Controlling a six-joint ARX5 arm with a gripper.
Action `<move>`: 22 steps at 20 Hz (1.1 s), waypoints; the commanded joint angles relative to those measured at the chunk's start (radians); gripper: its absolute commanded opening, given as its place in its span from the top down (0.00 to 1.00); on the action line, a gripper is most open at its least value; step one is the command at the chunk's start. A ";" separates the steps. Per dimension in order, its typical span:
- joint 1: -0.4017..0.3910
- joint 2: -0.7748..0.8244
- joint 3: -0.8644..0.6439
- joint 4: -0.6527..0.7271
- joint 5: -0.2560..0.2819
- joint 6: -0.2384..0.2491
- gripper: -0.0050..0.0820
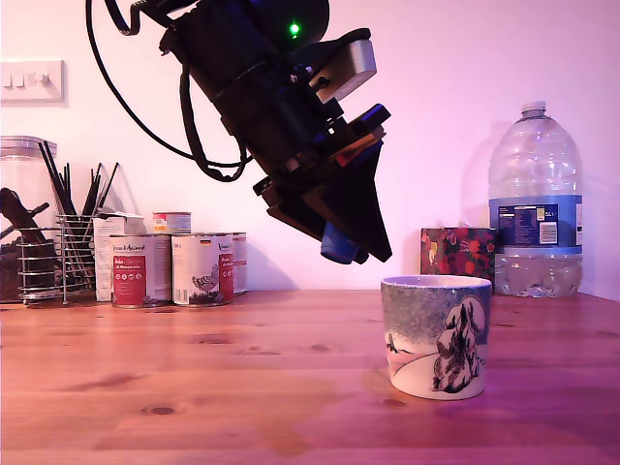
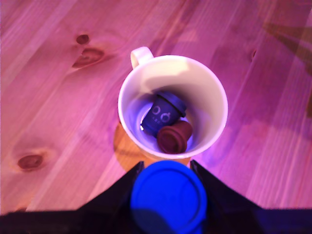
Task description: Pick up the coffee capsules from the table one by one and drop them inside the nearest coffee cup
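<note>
My black gripper [image 1: 347,250] hangs tilted above the wooden table [image 1: 232,373], shut on a blue coffee capsule [image 1: 338,244]. It is higher than the coffee cup [image 1: 435,335] and a little toward the exterior view's left of it. In the wrist view the held capsule [image 2: 168,196] sits between the two dark fingers [image 2: 124,187], just short of the cup's white rim [image 2: 220,95]. Inside the cup lie a dark blue capsule [image 2: 161,116] and a brownish capsule [image 2: 173,138]. A small handle [image 2: 140,54] shows on the cup's far side.
Red-and-white tins [image 1: 172,269] and a wire rack of utensils [image 1: 56,254] stand at the back on the exterior view's left. A large water bottle [image 1: 536,205] and a small patterned box [image 1: 457,252] stand behind the cup on the right.
</note>
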 commanded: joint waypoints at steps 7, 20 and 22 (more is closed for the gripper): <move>-0.011 -0.018 -0.011 0.058 0.000 -0.010 0.71; -0.075 -0.015 0.021 0.174 0.001 -0.010 0.71; -0.084 0.001 0.049 0.153 0.001 -0.010 0.71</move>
